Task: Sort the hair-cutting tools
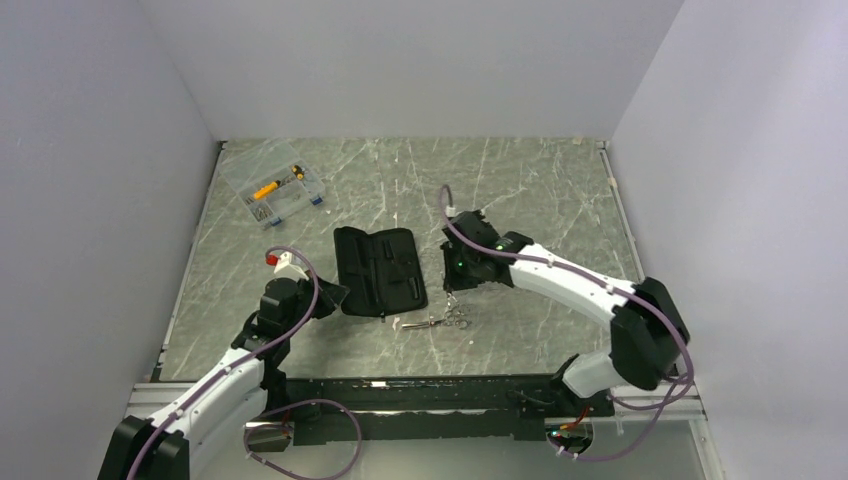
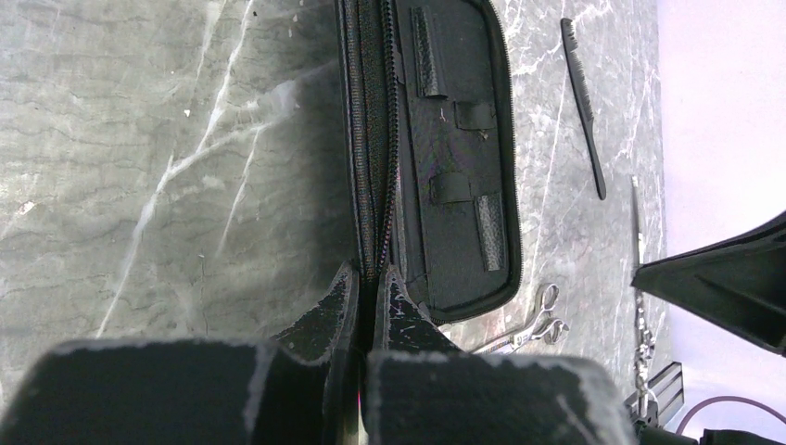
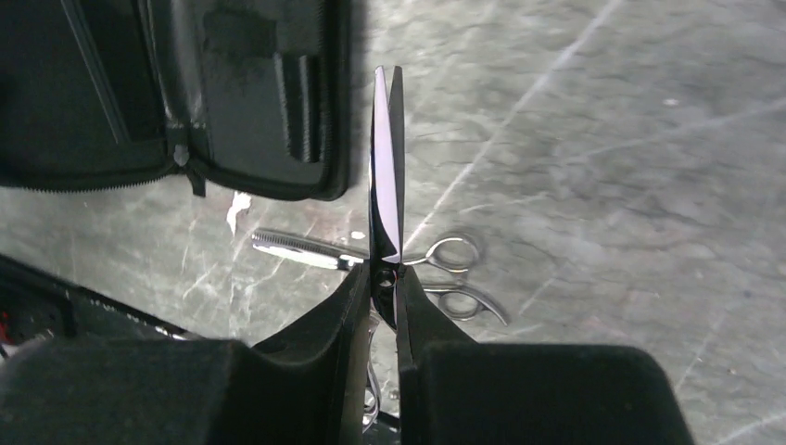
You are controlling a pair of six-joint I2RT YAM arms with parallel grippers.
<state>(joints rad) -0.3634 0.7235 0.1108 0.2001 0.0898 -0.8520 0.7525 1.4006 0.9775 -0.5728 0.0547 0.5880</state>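
The flat black case (image 1: pixel 380 270) lies open mid-table, its strapped inside (image 2: pixel 454 139) facing up. My left gripper (image 2: pixel 371 273) is shut on the case's near zip edge, low at the case's left corner (image 1: pixel 338 296). Just right of the case, my right gripper (image 3: pixel 385 273) is shut on one pair of silver scissors (image 3: pixel 386 167), pinched near the pivot with the blades closed and sticking out past the fingertips. A second pair of scissors (image 3: pixel 315 250) lies flat on the table below it (image 1: pixel 440 321). The slim black comb (image 2: pixel 582 102) rests on the table beyond the case's far side.
A clear plastic box (image 1: pixel 272 188) with yellow and small parts stands at the back left. Grey walls close in the marble table (image 1: pixel 540 190) on three sides. The right arm (image 1: pixel 580 285) reaches in from the right across the table's front.
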